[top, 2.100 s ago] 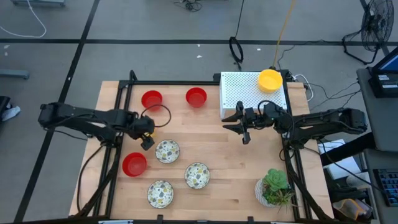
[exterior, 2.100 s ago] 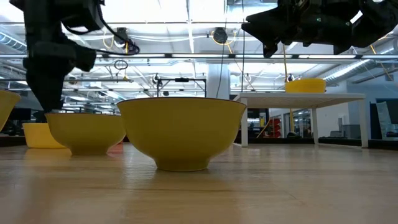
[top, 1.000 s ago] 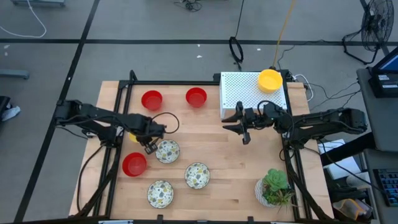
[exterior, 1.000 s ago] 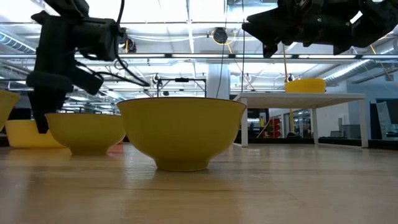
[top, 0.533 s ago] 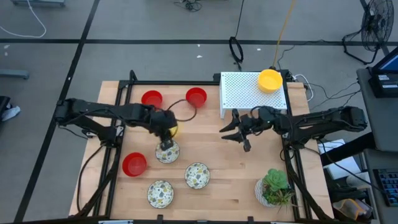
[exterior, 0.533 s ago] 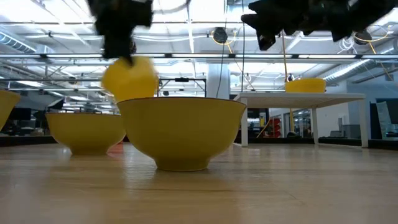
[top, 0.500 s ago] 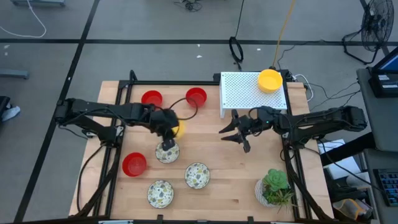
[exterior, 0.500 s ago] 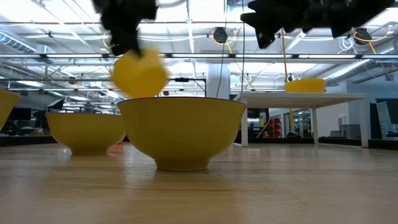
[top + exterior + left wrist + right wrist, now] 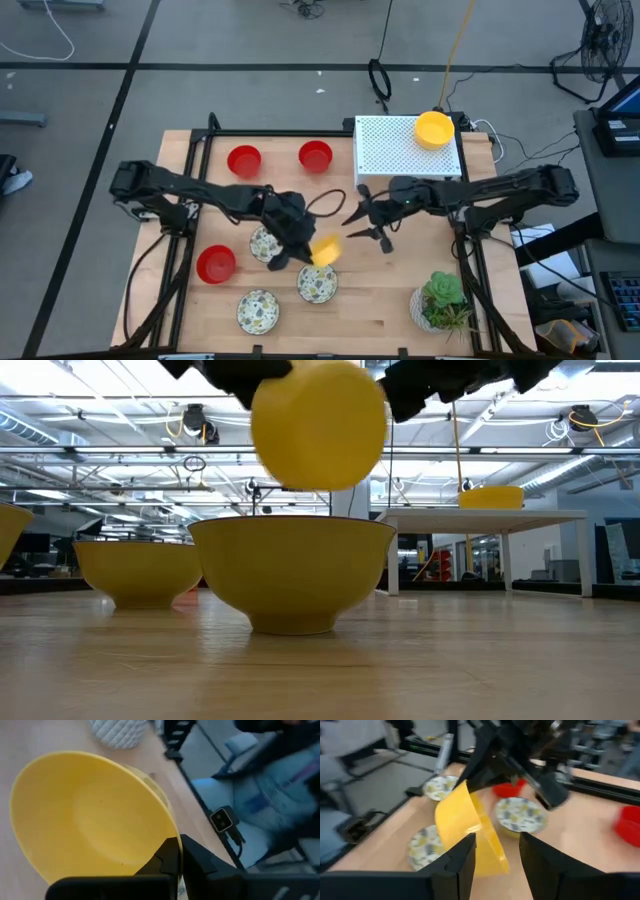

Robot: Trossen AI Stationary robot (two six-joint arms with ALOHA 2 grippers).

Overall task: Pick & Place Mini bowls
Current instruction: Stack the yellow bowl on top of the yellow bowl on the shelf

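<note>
My left gripper (image 9: 303,247) is over the table's middle, shut on a plain yellow mini bowl (image 9: 324,250) that hangs in the air (image 9: 318,425). My right gripper (image 9: 362,228) stands open just to the right of that bowl. In the right wrist view the bowl (image 9: 470,832) is just ahead of the gripper (image 9: 497,870). Three speckled bowls (image 9: 317,283) (image 9: 257,311) (image 9: 264,243) and three red bowls (image 9: 244,160) (image 9: 315,155) (image 9: 216,264) rest on their bases on the wood. Another yellow bowl (image 9: 434,129) sits on the white rack (image 9: 395,150). My left gripper pinches the yellow bowl by its rim (image 9: 172,839), one finger (image 9: 167,862) on the inner side and the other on the outer wall. The bowl is lifted clear of the table and tipped on its side, above the speckled bowls.
A white pot with a green plant (image 9: 440,303) stands at the near right corner. The perforated rack takes up the far right. Bare wood lies between the rack and the plant. Black frame rails (image 9: 190,215) run along the table's left and right sides.
My left gripper has carried the yellow bowl up off the table's left part, then right and toward the near edge, over the speckled bowls. The bowl has tipped onto its side. My right gripper has moved left and slightly nearer, toward the bowl, and has opened wider.
</note>
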